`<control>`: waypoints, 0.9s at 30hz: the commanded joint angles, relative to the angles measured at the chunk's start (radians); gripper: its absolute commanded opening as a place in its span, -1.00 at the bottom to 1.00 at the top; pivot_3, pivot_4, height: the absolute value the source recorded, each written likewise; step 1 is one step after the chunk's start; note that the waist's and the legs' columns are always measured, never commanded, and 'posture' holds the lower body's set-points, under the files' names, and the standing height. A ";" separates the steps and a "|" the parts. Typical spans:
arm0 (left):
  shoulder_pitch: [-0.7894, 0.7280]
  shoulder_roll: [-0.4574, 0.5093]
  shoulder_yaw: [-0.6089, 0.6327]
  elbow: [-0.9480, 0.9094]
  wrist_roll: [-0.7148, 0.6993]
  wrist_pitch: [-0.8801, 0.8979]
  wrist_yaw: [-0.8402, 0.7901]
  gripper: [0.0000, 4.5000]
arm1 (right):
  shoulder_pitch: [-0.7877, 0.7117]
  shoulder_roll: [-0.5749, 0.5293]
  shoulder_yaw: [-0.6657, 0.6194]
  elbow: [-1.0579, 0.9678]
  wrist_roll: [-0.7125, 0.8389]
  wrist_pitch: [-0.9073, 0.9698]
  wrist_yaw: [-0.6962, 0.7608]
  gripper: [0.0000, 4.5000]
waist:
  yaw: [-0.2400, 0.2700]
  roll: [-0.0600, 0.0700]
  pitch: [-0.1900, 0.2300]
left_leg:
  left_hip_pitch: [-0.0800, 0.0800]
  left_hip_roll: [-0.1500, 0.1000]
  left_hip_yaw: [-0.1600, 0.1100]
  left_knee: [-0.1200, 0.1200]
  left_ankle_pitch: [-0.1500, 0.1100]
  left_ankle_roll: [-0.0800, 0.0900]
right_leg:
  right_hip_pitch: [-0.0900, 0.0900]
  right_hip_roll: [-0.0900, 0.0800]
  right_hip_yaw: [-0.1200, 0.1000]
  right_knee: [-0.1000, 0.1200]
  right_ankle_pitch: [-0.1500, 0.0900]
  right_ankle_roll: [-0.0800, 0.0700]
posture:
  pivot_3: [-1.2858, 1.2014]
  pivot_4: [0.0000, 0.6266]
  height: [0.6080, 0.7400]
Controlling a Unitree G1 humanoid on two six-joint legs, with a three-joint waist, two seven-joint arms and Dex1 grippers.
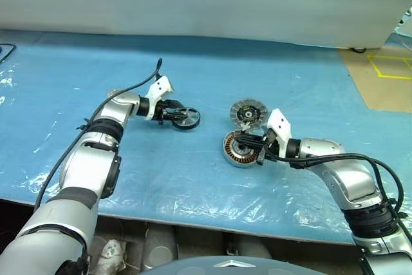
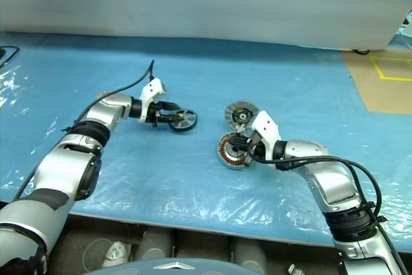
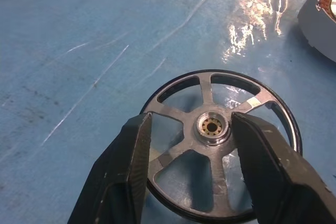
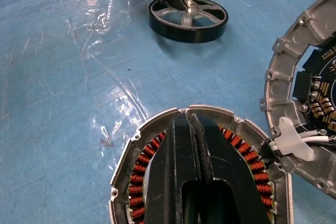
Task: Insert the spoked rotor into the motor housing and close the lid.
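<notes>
rotor: spoked rotor (image 1: 187,118) flat on blue sheet (image 1: 193,178), well left of motor housing (image 1: 239,149), not inserted
left gripper (image 3: 191,129): half open, fingers straddling hub, no grip yet
right gripper (image 4: 191,124): shut, resting on housing
lid (image 1: 249,113): just behind housing, off
progress: early; pick, insert, lid all left

My right gripper (image 4: 191,124) covers the motor housing (image 4: 247,156) centre; the lid (image 4: 310,103) runs off frame
</notes>
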 commanded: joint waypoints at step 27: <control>0.114 0.012 -0.162 -0.147 0.116 0.084 -0.075 -0.04 | -0.017 0.009 0.007 -0.022 -0.048 -0.040 -0.017 -1.00 | 0.000 0.003 -0.002 | 0.007 -0.001 0.000 -0.001 0.000 0.000 | 0.006 -0.001 0.001 0.000 -0.003 -0.004 | 0.03 -0.52 1.00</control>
